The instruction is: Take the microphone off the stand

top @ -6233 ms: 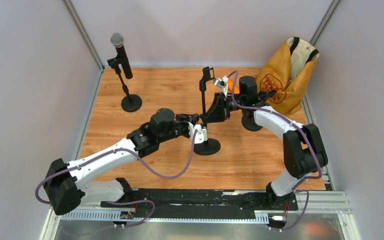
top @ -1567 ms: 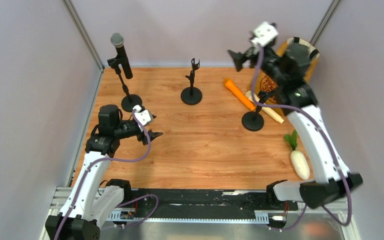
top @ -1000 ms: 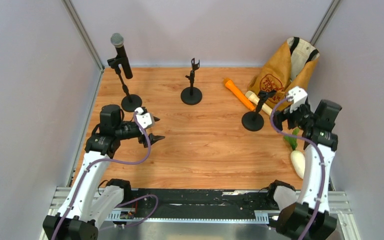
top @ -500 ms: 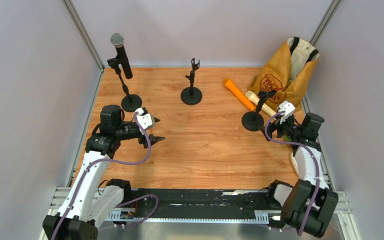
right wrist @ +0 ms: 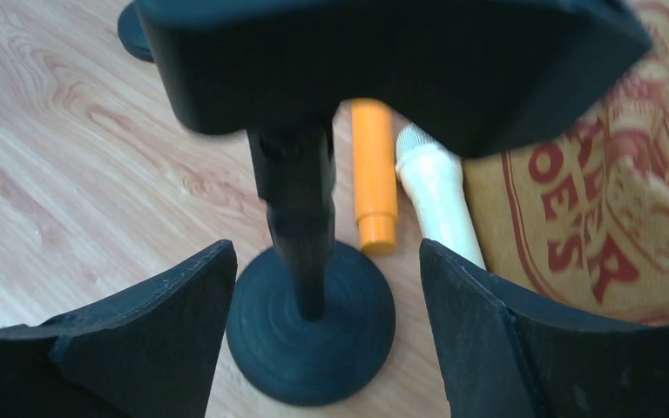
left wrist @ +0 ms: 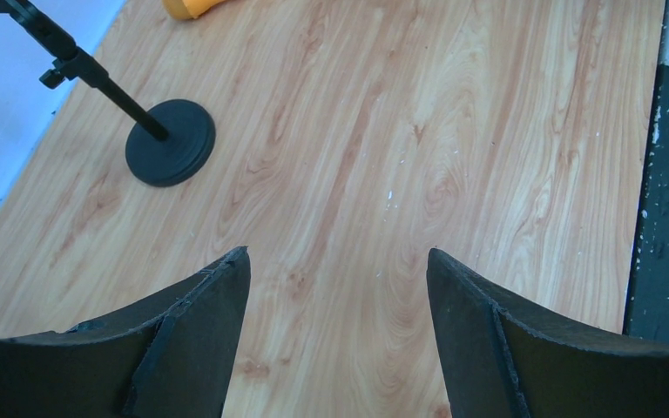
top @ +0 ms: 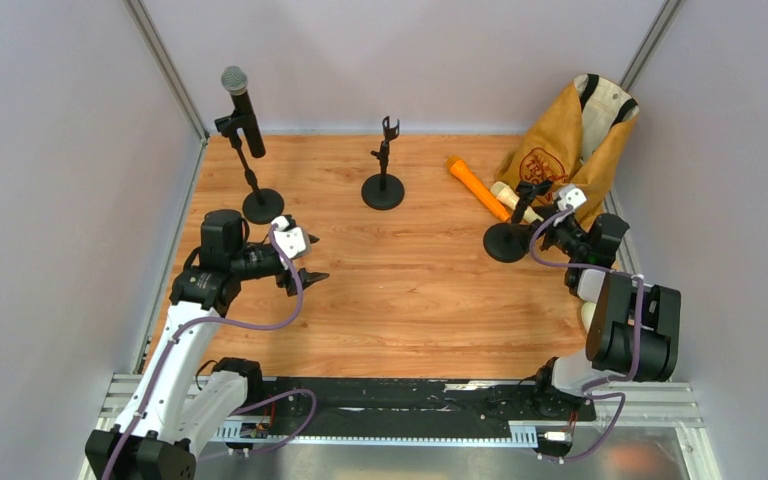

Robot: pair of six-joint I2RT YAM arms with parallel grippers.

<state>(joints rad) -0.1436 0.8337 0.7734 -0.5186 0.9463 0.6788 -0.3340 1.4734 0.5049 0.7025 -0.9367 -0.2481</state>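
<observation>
The black microphone (top: 241,100) sits clipped in the left stand (top: 262,206) at 10 o'clock on the tabletop (top: 420,300). The released left fingers (left wrist: 183,348), nearest it, would best grip its body above the clip and lift along its axis. Of three stands, the middle stand (top: 383,190) at 12 and right stand (right wrist: 311,331) at 3 o'clock are empty, with the right fingers (right wrist: 139,348) spread around the latter's post, unclenched.

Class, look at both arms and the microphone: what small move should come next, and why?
Probably the right gripper should close on the empty right stand's post. The microphone sits in the back-left stand; the left gripper is open, empty and nearest it, hovering over the table. The right gripper straddles an empty stand across the table.
</observation>
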